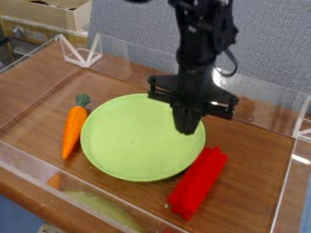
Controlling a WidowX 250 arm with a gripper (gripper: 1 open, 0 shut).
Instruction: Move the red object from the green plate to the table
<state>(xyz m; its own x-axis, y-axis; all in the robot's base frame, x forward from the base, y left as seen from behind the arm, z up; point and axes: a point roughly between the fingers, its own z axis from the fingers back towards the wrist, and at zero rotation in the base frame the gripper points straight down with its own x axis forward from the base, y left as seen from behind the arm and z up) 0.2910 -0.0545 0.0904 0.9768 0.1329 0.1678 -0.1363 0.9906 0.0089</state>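
Note:
The red object [198, 183], a ridged bright red bar, lies on the table [249, 155] just off the green plate's lower right rim, not on the plate. The green plate [131, 137] is round, light green and bare. My gripper [187, 126] hangs above the plate's right edge, pointing straight down, with its dark fingers pressed together and nothing between them. It is well clear of the red bar, up and to the left of it.
An orange carrot [75, 130] with a green top lies on the table left of the plate. Low clear acrylic walls [36, 159] edge the tabletop. A white triangular stand [83, 50] sits at the back left.

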